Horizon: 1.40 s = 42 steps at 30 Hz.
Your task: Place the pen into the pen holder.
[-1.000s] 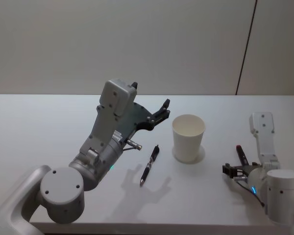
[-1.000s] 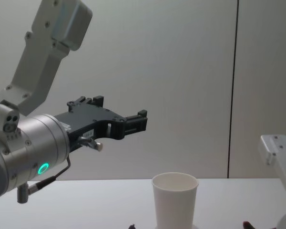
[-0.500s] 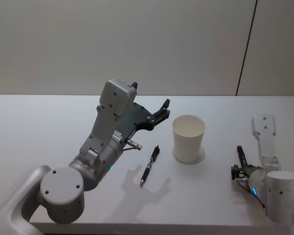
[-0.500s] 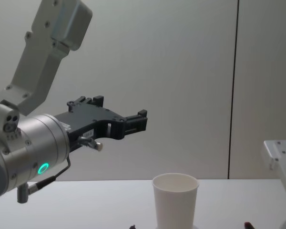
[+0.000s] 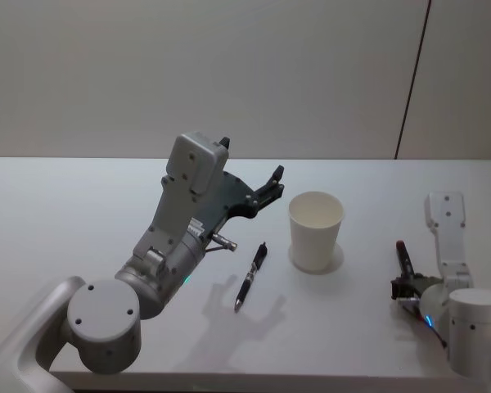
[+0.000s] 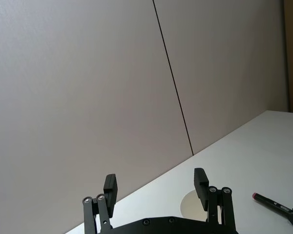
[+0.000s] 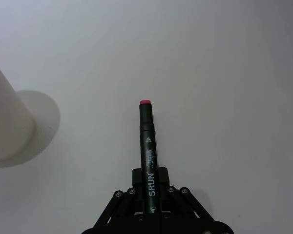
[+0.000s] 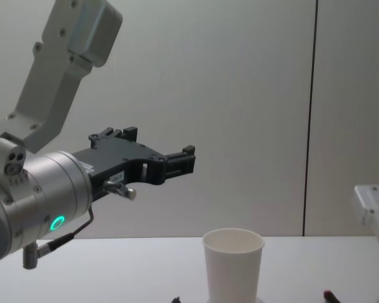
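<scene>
A black marker pen (image 7: 149, 146) with a red end lies low over the table at the right, its rear end between the fingers of my right gripper (image 7: 151, 192), which is shut on it; the pen (image 5: 403, 259) points away from me there. The pen holder, a white paper cup (image 5: 315, 231), stands upright mid-table, left of that pen (image 8: 329, 295). My left gripper (image 5: 272, 183) hangs open and empty well above the table, just left of the cup (image 8: 232, 266). In its wrist view, the cup's rim (image 6: 188, 205) shows partly behind the right finger.
A second, slimmer black pen (image 5: 250, 277) lies on the white table (image 5: 82, 213) between my left arm and the cup. A grey wall with a dark vertical seam (image 8: 310, 113) rises behind the table. The table's near edge runs close to both arm bases.
My right arm has shifted slightly to the right and its fingers have drawn in around the marker pen's rear end. The marker pen, the cup and the left arm have stayed put.
</scene>
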Each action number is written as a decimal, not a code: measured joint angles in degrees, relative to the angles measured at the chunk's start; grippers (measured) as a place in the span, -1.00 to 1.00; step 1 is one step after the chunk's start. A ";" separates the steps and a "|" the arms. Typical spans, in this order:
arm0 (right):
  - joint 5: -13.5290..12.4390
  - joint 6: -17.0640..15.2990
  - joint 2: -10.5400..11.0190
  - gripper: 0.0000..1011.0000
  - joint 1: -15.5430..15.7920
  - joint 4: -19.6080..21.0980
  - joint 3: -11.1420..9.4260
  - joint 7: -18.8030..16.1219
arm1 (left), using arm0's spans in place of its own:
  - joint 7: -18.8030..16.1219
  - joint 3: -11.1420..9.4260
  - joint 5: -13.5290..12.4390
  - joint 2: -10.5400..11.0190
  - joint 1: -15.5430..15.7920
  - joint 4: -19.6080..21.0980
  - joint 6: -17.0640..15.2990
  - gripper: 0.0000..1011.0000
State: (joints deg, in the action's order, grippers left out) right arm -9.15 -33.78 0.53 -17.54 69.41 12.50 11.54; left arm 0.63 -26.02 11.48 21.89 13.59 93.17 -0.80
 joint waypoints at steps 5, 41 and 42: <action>0.84 1.78 0.13 -0.66 0.77 1.73 0.08 -0.50 | 0.00 0.00 0.00 0.00 0.00 0.00 0.00 0.98; 6.69 25.78 1.35 -0.66 5.81 13.15 1.82 -10.06 | 0.00 0.00 0.00 0.00 0.00 0.00 0.00 0.98; 6.80 26.46 1.32 -0.66 5.80 13.15 1.87 -10.28 | 0.00 0.00 0.00 0.00 0.00 0.00 0.00 0.98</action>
State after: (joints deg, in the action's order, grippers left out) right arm -2.36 -7.32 1.85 -11.74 82.56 14.37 1.26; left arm 0.62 -26.02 11.48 21.89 13.59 93.17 -0.80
